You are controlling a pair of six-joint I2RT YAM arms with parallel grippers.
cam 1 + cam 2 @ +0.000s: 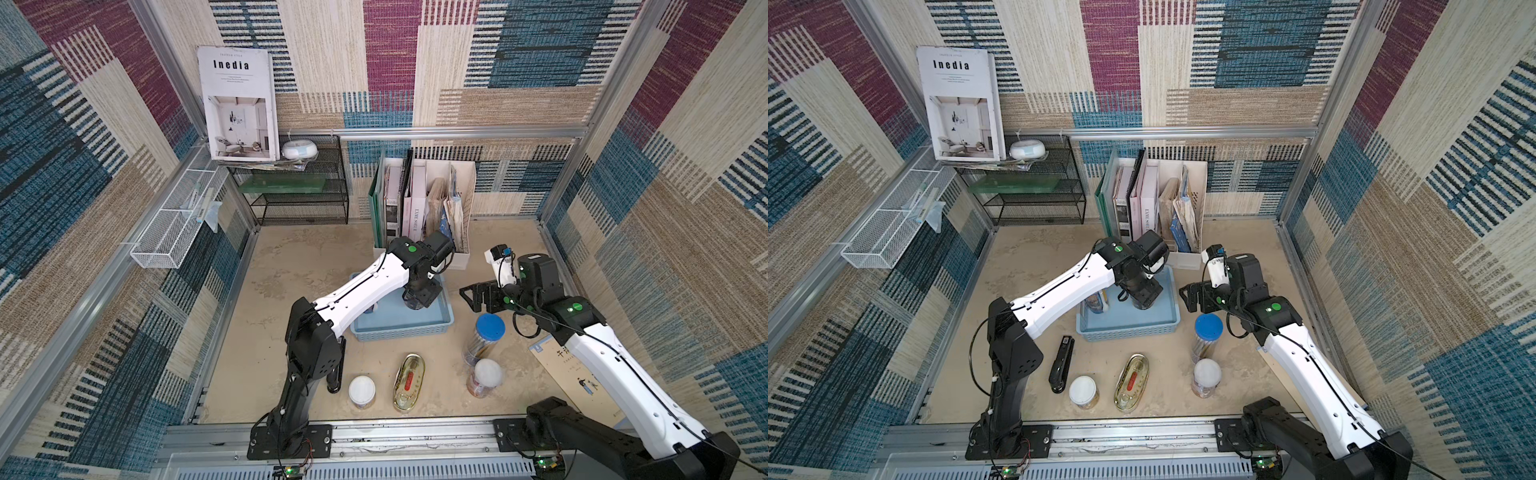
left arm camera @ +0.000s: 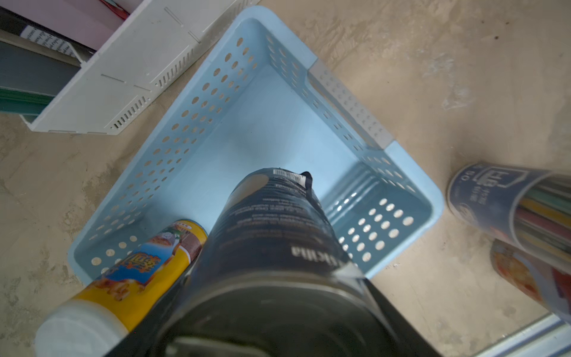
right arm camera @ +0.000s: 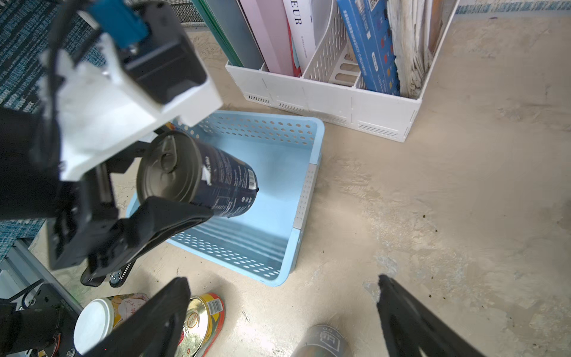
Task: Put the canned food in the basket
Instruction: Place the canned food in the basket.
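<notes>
In a top view the left claw (image 1: 417, 300) hides most of the dark can (image 3: 216, 185) it grips, its arm nearly covers the yellow can (image 2: 145, 262) beside it, and the tube (image 3: 321, 340) near the right claw (image 3: 282, 279) is well in view.

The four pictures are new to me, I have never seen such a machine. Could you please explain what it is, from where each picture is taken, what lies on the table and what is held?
This is a robot with two arms, each ending in jaws that grasp. Both top views look down from one camera head above; the other two pictures come from cameras on the wrists. The left arm holds a dark can with a pull tab in its jaws, over the blue basket. A yellow can is already inside it. The right arm has its jaws open and empty. On the table wait a white-lidded can, a gold oval tin, a white-lidded jar, a tall tube with a blue lid and a black stapler.
</notes>
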